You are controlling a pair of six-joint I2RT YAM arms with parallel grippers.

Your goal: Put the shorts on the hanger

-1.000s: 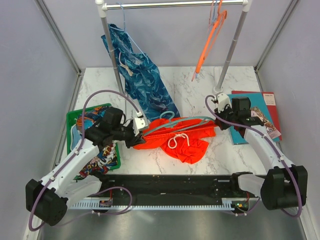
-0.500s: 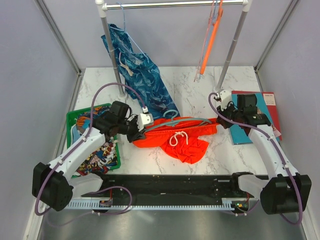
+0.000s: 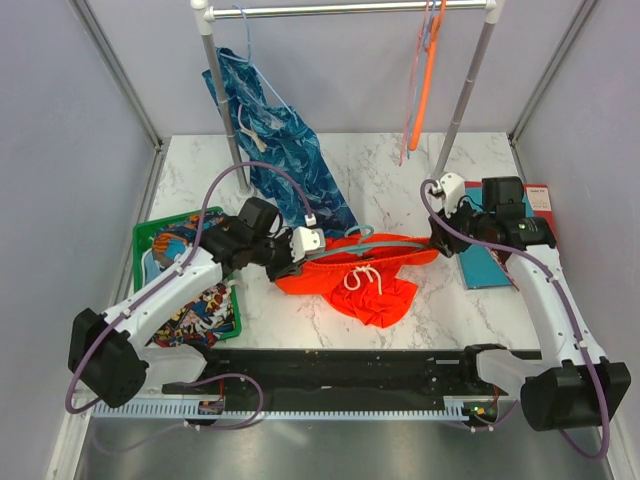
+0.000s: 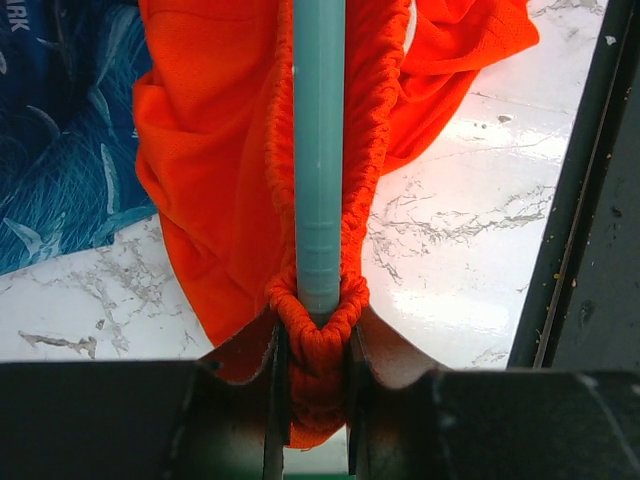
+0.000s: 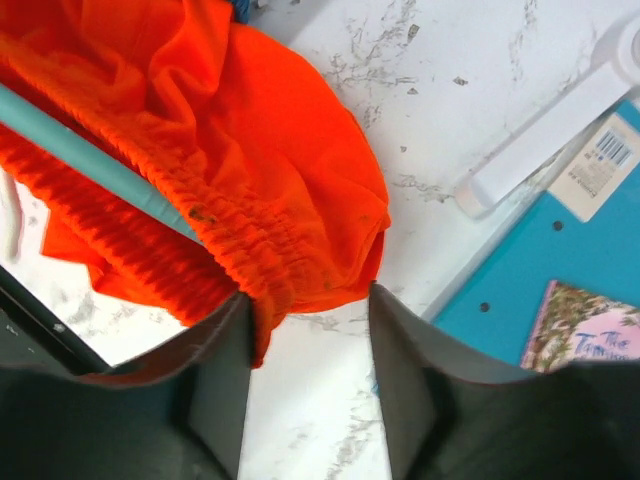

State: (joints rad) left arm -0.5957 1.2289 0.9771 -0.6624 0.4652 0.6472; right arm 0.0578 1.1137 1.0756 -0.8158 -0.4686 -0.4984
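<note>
Here, the orange-red shorts (image 3: 372, 292) lie bunched on the white marble counter (image 3: 450, 310), between your two arms. Their white drawstring (image 3: 360, 280) curls on top of the fabric. The elastic waistband is stretched sideways across the counter. The thin teal hanger (image 4: 319, 150) runs along the waistband, its straight bar sitting in the gathered fabric and its hook showing at the far edge of the shorts.

Your left hand (image 4: 318, 350) is at the left end of the waistband. Its jaws stand narrow and pinch a wad of the orange elastic, and the end of the teal bar meets the fabric just above that pinch.

Your right hand (image 5: 308, 330) is at the right end. Its fingers (image 5: 215, 390) stand apart, with clear counter showing between them. The rounded end of the waistband reaches into that gap beside the left finger; you cannot tell whether they touch.

Behind the shorts, a blue patterned garment (image 3: 290, 160) hangs from a metal rail (image 3: 350, 9), and its lower end reaches down to the counter just beside the shorts. An orange hanger (image 3: 425, 80) hangs further right on the same rail. To the left, a green tray (image 3: 160, 225) holds a comic-print cloth (image 3: 190, 315), partly under your left arm. To the right, a teal board (image 5: 520, 280) lies flat beside the rail's white foot (image 5: 550, 130).
</note>
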